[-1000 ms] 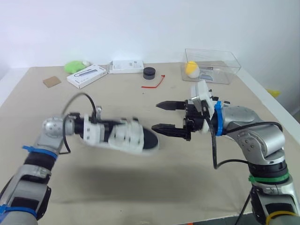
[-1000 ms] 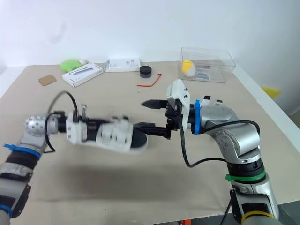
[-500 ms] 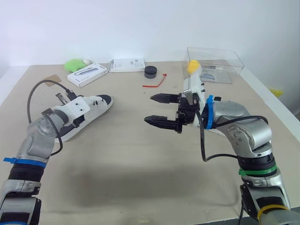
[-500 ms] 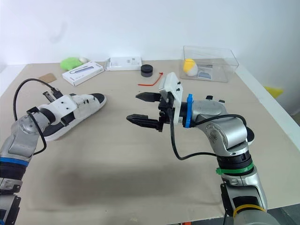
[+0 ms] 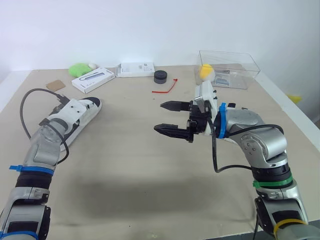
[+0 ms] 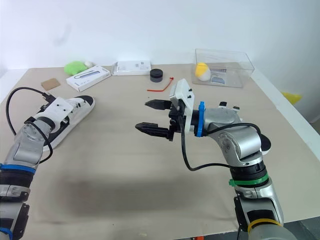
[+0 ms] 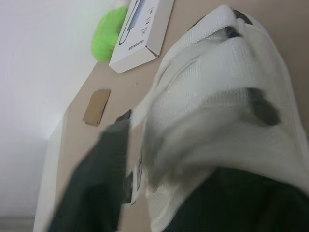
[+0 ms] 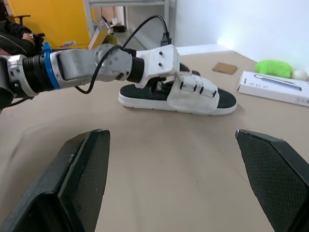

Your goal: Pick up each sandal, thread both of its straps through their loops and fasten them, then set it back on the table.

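A white sandal (image 5: 86,111) with a black footbed lies flat on the tan table (image 5: 150,170) at the left, toe pointing away from me. In the right wrist view the sandal (image 8: 193,94) shows both straps lying across it. My left gripper (image 8: 160,83) is at its heel end. In the left wrist view its black fingers (image 7: 99,179) stand apart, open, with the sandal's (image 7: 222,96) white strap side between them. My right gripper (image 5: 161,117) hovers open over the middle of the table, well to the right of the sandal, with nothing between its fingers (image 8: 82,169).
Along the back stand a green object (image 5: 80,69), two white boxes (image 5: 92,81) (image 5: 135,69), a black round lid (image 5: 160,76), a red cord (image 5: 167,87) and a clear bin (image 5: 227,69) with a yellow ball. A cardboard scrap (image 5: 55,86) lies far left.
My left arm swung the sandal from the table's middle out to the left and laid it down, and its fingers have spread. The right gripper drifted slightly left, still open.
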